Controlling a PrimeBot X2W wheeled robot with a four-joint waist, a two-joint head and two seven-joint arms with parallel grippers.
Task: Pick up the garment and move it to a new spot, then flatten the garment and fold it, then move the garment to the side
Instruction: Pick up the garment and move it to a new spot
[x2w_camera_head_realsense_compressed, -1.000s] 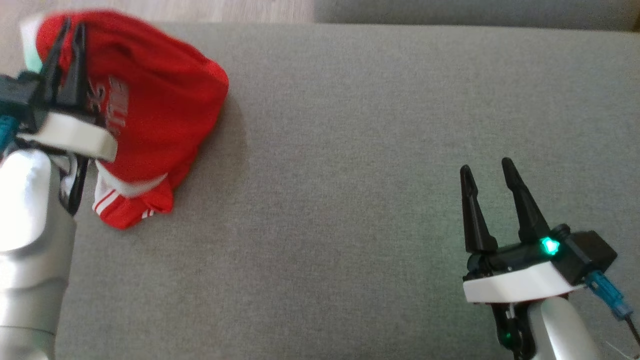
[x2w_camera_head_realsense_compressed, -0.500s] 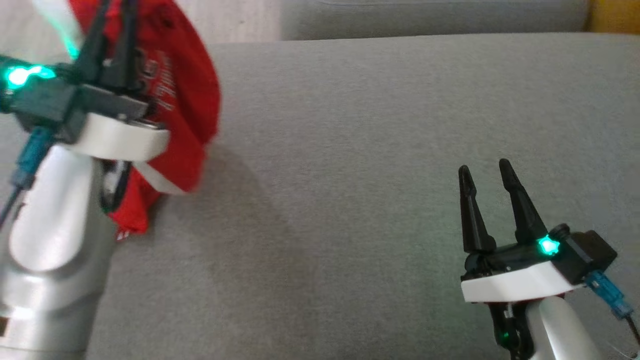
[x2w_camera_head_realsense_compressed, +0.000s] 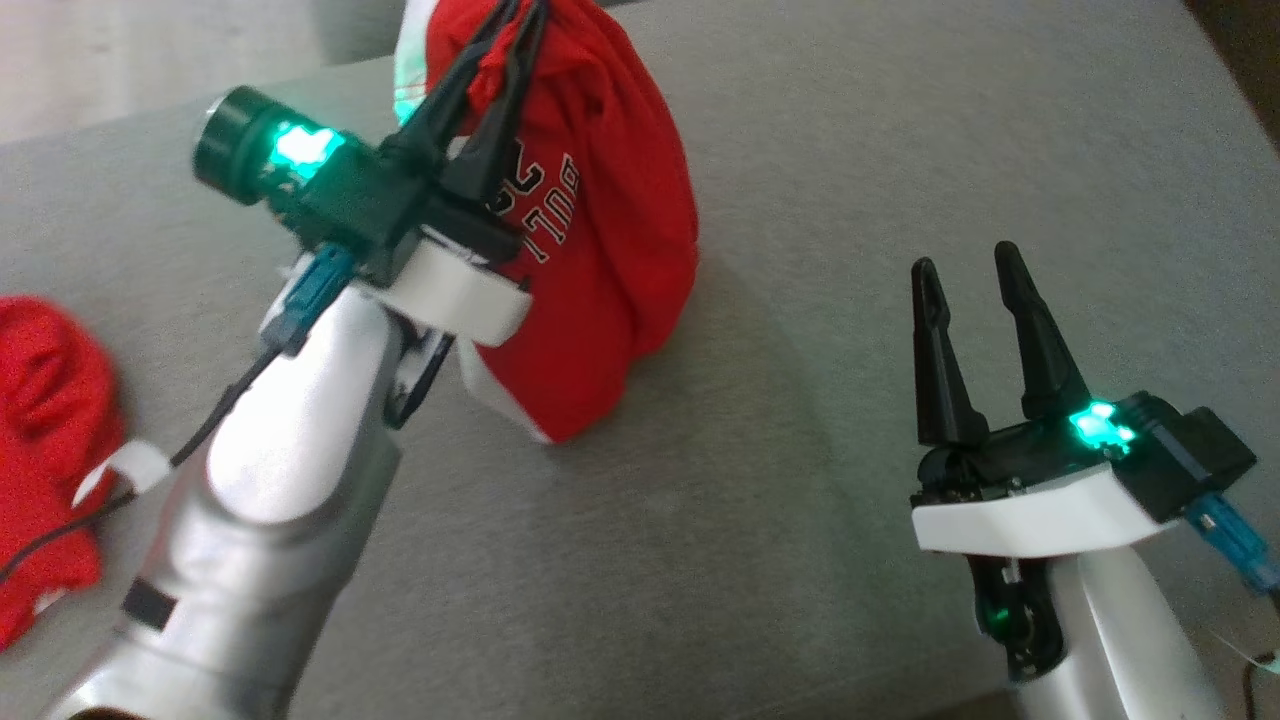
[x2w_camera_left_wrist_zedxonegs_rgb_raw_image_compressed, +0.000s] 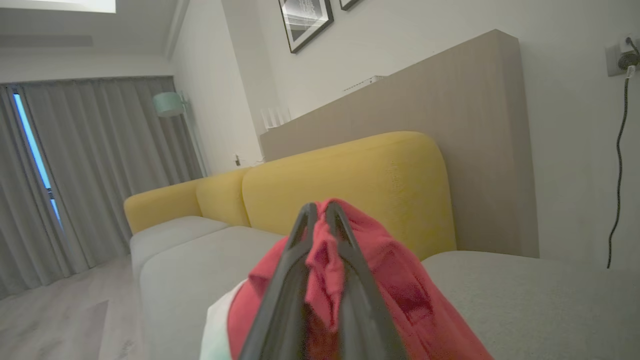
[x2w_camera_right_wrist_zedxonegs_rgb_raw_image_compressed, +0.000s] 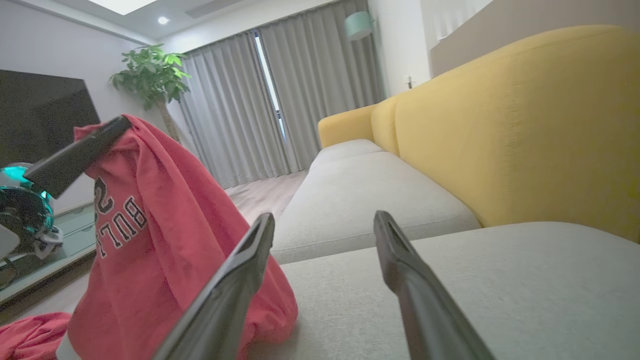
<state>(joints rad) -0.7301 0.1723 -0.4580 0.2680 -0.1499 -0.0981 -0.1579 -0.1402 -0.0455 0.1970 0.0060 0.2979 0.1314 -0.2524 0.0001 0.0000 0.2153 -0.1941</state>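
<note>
A second red cloth (x2w_camera_head_realsense_compressed: 45, 420) lies at far left. The red jersey (x2w_camera_head_realsense_compressed: 620, 230), raised since a second ago, is now hung from the left end effector (x2w_camera_head_realsense_compressed: 522, 12), clenched on its bunched top, with its hem touching the grey sofa seat (x2w_camera_head_realsense_compressed: 800, 560) nearer the middle. The right end effector (x2w_camera_head_realsense_compressed: 965, 265) is held spread and empty. Relocation is judged nearly complete.

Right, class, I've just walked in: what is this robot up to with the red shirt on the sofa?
The left end effector is shut on the top of the shirt, holding it bunched over the grey cushion, its lower end seemingly touching. The right end effector is open and empty above the same cushion. Another red cloth lies heaped at the left. Nothing is flattened or folded yet.
</note>
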